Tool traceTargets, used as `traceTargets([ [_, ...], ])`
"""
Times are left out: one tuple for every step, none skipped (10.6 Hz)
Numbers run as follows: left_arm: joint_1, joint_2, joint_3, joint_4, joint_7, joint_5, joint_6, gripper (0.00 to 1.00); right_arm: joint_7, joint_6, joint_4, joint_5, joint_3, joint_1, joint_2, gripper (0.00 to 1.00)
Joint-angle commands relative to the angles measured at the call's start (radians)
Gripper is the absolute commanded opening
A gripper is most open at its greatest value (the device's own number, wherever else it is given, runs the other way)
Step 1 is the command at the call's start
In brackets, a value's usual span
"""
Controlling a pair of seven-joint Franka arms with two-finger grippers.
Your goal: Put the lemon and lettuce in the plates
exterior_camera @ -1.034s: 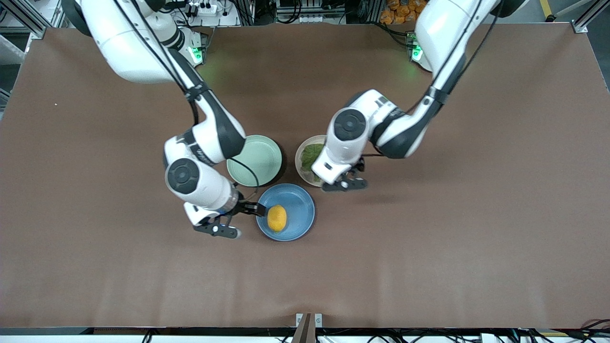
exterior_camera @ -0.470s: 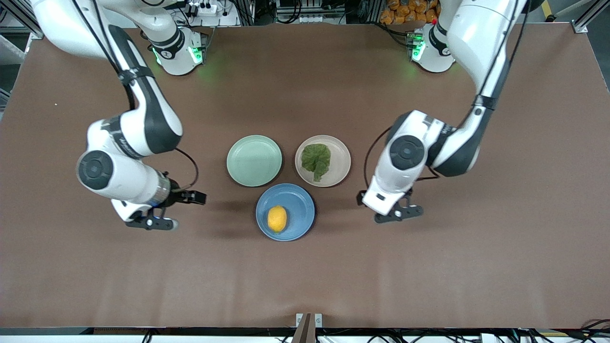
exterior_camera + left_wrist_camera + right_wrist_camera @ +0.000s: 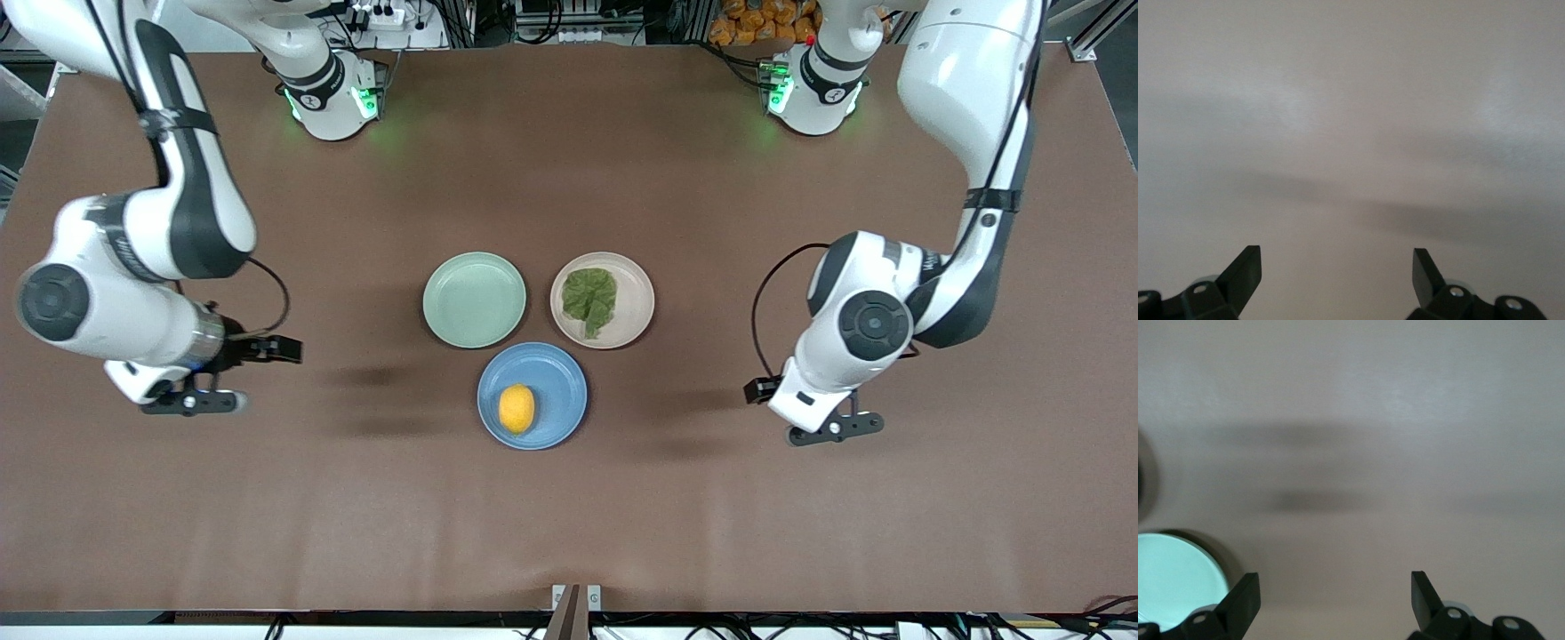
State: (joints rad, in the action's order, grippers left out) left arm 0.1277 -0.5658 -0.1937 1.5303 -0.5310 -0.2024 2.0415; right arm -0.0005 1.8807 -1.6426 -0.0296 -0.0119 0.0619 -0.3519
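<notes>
Both grippers' jaws gape empty; the lemon lies lengthwise toward the front camera on the blue plate.

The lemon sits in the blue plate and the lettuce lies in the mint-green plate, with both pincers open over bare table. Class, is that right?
Not quite: the front view shows the lettuce in the beige plate; the mint-green plate holds nothing. The lemon is in the blue plate, and the left pincer and right pincer are open over bare table.
</notes>
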Motion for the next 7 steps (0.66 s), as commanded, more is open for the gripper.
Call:
traceTargets([
  [-0.054,0.139,-0.006,0.146,0.083,0.038,-0.026,1.00,-0.123,-0.044,-0.048,0.017,-0.066,-0.013,0.094,1.00],
  [-0.069,0.180,-0.003,0.210,0.129,0.063,-0.026,1.00,-0.125,-0.078,-0.045,0.022,-0.080,-0.010,0.123,1.00],
  [-0.071,0.237,0.023,0.290,0.169,0.090,-0.026,1.00,-0.127,-0.101,-0.042,0.023,-0.104,-0.010,0.151,1.00],
  [-0.077,0.294,0.028,0.362,0.202,0.107,-0.026,1.00,-0.128,-0.124,-0.039,0.028,-0.118,-0.010,0.172,1.00],
  [-0.086,0.335,0.028,0.411,0.216,0.110,-0.026,1.00,-0.128,-0.162,-0.028,0.040,-0.125,-0.008,0.194,1.00],
  [-0.091,0.372,0.028,0.451,0.220,0.112,-0.027,1.00,-0.125,-0.214,0.012,0.060,-0.125,-0.008,0.200,1.00],
  [-0.094,0.420,0.028,0.500,0.232,0.116,-0.027,1.00,-0.121,-0.289,0.065,0.082,-0.122,-0.001,0.200,1.00],
])
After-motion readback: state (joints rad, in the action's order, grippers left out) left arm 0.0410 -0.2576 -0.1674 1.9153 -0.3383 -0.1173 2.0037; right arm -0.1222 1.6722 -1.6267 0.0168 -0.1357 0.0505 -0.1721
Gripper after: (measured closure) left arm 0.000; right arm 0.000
